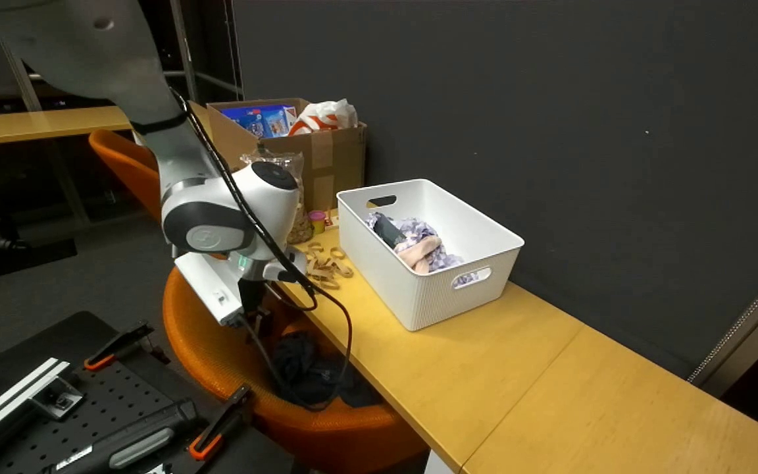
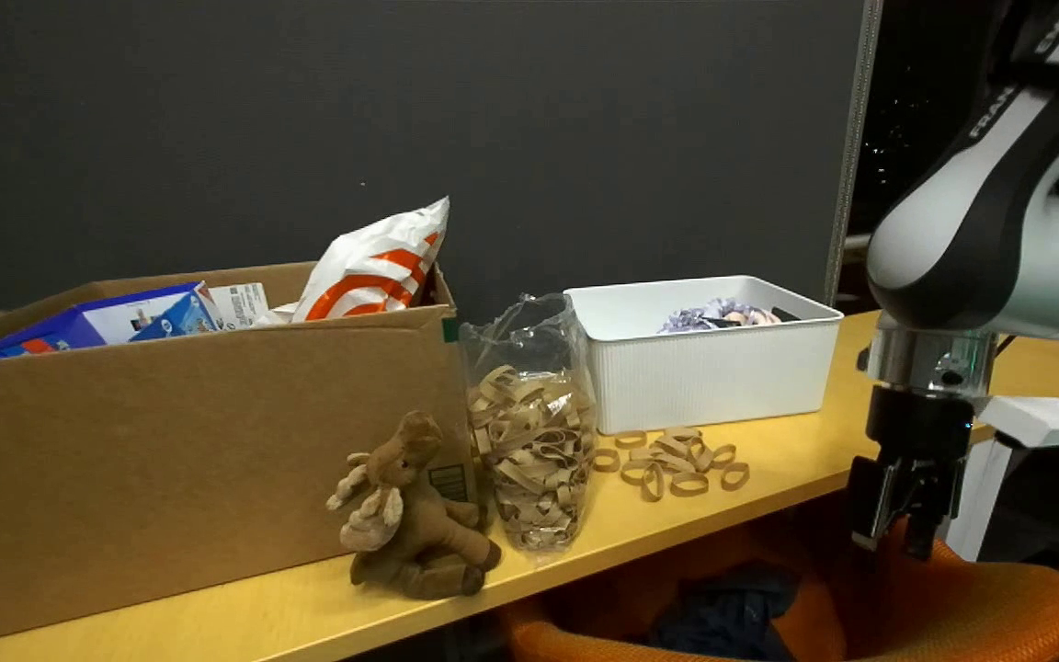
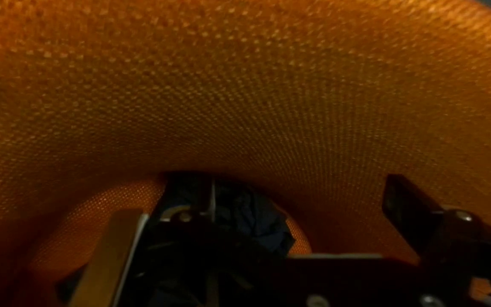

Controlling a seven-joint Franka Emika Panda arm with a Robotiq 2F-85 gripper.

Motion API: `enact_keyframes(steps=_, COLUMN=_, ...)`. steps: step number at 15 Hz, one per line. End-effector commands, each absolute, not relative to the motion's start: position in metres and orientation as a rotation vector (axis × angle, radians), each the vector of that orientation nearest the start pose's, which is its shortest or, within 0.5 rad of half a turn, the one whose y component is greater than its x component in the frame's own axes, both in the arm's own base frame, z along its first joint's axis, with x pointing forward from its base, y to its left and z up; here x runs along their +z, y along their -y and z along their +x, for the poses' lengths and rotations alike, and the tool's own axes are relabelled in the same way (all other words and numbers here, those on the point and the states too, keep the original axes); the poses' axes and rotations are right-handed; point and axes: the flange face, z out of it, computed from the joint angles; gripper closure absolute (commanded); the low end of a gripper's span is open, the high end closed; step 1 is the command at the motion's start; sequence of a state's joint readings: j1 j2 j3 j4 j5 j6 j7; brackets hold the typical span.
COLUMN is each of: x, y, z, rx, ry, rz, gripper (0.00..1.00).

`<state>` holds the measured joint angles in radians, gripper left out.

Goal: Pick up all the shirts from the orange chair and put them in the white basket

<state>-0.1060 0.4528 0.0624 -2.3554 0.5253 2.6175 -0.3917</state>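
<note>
A dark navy shirt lies crumpled in the seat of the orange chair. It also shows in an exterior view and, partly behind my gripper, in the wrist view. The white basket stands on the table and also shows in an exterior view. It holds a lavender patterned cloth, a peach cloth and a dark piece. My gripper points down over the chair, above and apart from the shirt. In the wrist view its fingers are wide apart with nothing between them.
The wooden table's edge overhangs the chair beside the arm. A cardboard box, a bag of tan bands, loose bands and a plush moose are on the table. A black cart with clamps stands by the chair.
</note>
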Motion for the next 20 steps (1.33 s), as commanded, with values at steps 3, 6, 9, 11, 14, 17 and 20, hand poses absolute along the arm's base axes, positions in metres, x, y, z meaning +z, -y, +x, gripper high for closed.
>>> enact_keyframes(steps=3, x=0.076, y=0.039, z=0.510, rx=0.147, ry=-0.113, rz=-2.923, gripper=0.00)
enact_keyframes(steps=6, x=0.046, y=0.049, z=0.524, rx=0.123, ry=-0.062, rz=-2.963, gripper=0.00)
enact_keyframes(steps=9, x=0.018, y=0.052, z=0.534, rx=0.077, ry=-0.008, rz=-2.969, gripper=0.00)
enact_keyframes(steps=11, x=0.001, y=0.052, z=0.538, rx=0.048, ry=0.020, rz=-2.969, gripper=0.00)
enact_keyframes(steps=14, x=-0.020, y=0.054, z=0.544, rx=0.025, ry=0.040, rz=-2.966, gripper=0.00)
enact_keyframes(steps=17, x=-0.041, y=0.059, z=0.552, rx=0.008, ry=0.087, rz=-2.978, gripper=0.00)
enact_keyframes(steps=20, x=-0.060, y=0.061, z=0.561, rx=-0.007, ry=0.128, rz=-2.982, gripper=0.00)
